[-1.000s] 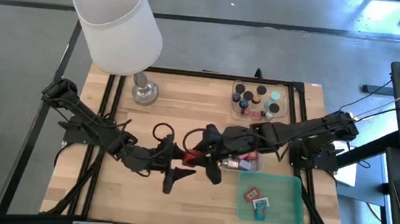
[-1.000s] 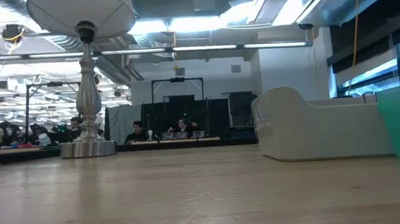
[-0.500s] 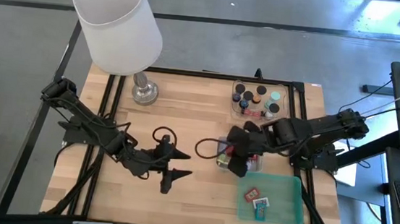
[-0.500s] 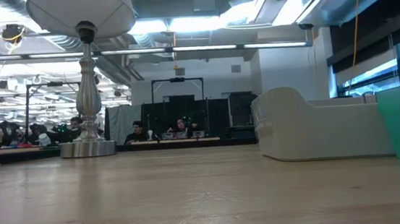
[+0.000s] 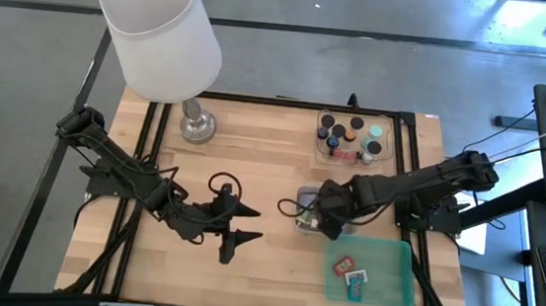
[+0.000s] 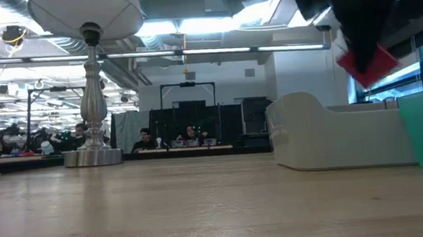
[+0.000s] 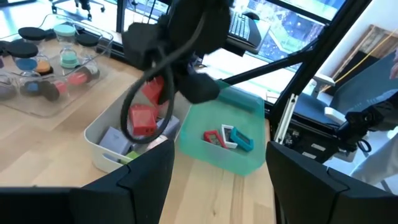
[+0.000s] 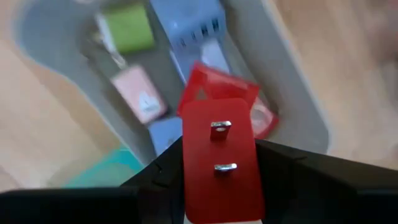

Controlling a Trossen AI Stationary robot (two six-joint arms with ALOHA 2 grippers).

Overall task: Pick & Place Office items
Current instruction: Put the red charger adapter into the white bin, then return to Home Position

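Above the grey tray (image 5: 301, 197), the right gripper (image 8: 219, 171) is hovering, its fingers clamping a red block (image 8: 219, 158) just over the pink, green and lavender pieces lying inside. Judging by this, the placing step is underway; next comes lowering and letting go. Well apart from that tray, the left gripper (image 5: 237, 223) is waiting with fingers spread, holding nothing.
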